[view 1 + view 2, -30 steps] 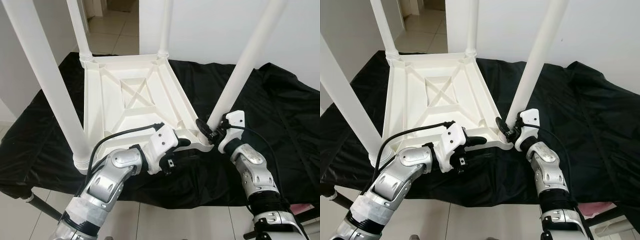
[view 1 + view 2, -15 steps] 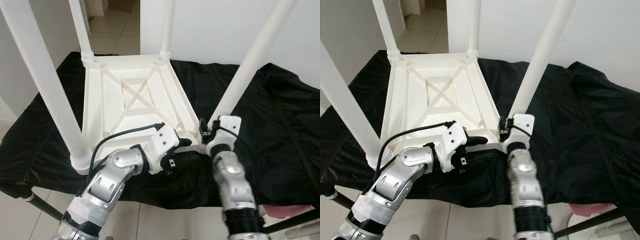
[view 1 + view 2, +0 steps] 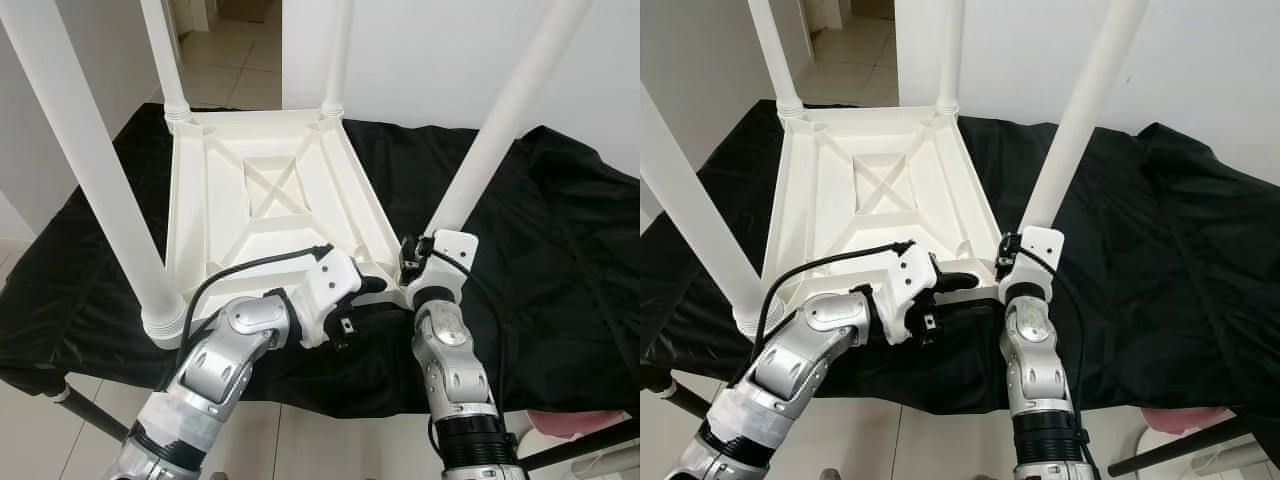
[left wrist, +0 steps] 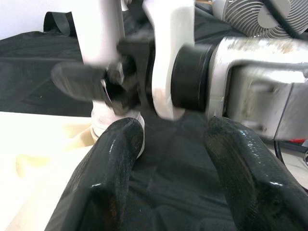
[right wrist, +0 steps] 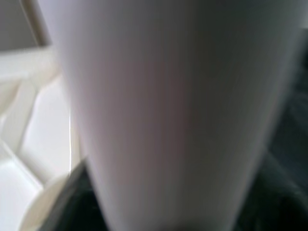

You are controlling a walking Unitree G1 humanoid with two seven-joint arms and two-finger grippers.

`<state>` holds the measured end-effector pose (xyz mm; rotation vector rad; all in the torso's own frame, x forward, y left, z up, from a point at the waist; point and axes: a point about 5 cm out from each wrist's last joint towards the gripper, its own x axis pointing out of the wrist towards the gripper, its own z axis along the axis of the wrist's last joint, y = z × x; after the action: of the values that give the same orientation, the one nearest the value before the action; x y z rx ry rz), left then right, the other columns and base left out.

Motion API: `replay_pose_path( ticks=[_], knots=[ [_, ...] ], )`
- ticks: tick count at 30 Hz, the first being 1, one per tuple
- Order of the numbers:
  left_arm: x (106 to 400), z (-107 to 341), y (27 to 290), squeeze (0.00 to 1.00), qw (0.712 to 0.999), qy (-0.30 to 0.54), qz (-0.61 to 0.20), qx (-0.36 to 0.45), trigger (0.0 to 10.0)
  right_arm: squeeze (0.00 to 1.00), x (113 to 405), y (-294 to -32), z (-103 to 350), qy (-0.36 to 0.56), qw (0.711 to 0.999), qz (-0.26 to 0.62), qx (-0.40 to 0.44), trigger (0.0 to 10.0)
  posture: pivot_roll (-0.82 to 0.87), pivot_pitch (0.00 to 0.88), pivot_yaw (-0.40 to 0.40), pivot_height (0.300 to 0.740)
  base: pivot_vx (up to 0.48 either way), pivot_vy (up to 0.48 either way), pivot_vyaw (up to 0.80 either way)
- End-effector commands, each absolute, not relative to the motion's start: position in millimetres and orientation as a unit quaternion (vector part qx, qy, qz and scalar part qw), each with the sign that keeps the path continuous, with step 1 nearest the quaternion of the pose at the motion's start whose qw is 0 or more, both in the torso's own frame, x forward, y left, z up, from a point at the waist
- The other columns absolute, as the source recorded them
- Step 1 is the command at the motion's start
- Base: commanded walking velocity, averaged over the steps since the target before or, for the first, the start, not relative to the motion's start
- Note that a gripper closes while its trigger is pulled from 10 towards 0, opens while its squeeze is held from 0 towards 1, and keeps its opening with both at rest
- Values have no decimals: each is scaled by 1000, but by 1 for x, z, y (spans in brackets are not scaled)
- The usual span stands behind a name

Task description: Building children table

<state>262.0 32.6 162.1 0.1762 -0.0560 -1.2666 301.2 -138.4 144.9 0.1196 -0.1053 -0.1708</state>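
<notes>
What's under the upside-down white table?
A black cloth lies spread under the white table and hangs past its edges. Whatever holds the cloth up is covered, except a dark bar near the floor.

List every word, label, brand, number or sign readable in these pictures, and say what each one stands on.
None can be read: the upturned white table, its legs, the black cloth and both arms carry no legible print.
Left claw and right claw at the near corner: no markings made out.
</notes>
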Motion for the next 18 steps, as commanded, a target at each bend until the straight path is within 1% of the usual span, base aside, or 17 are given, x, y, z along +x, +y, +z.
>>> replay_pose_path(
  ticks=[1,4,5,7,8,9,10,11,13,16,18],
  knots=[
    [264,161,31,0,808,-22,-583,80,10000,1000,298,-143,140,-50,993,-83,74,10000,-28,0,-66,740,0,0,0],
    [264,161,31,0,809,-22,-582,81,10000,1000,299,-145,140,-50,993,-76,76,10000,-28,0,-66,740,0,0,0],
    [264,161,30,0,809,-22,-581,81,10000,1000,301,-152,140,-58,996,-45,59,10000,-35,0,-63,740,0,0,0],
    [264,161,30,0,809,-22,-581,81,10000,1000,301,-152,140,-58,996,-45,59,10000,-35,0,-63,740,0,0,0],
    [263,161,29,0,808,-23,-583,80,10000,1000,302,-157,138,-56,997,-20,50,10000,-36,0,-64,740,0,0,0],
    [263,161,29,0,807,-23,-584,80,10000,918,303,-159,138,-56,997,-1,51,10000,-36,0,-62,740,0,0,0],
    [263,161,29,0,807,-23,-584,80,10000,918,303,-159,138,-56,997,-1,51,10000,-36,0,-62,740,0,0,0],
    [263,161,29,0,807,-23,-584,80,10000,0,303,-161,138,-55,997,20,49,10000,-38,0,-60,740,0,0,0],
    [263,161,29,0,807,-23,-584,80,10000,0,303,-161,138,-55,997,20,49,10000,-38,0,-60,740,0,0,0],
    [263,161,30,0,806,-22,-585,82,10000,0,302,-173,137,-57,995,73,31,10000,-33,0,-60,740,0,0,0],
    [263,161,31,0,806,-22,-586,82,10000,0,302,-176,136,-57,994,85,23,10000,-33,0,-60,740,0,0,0]
  ],
)
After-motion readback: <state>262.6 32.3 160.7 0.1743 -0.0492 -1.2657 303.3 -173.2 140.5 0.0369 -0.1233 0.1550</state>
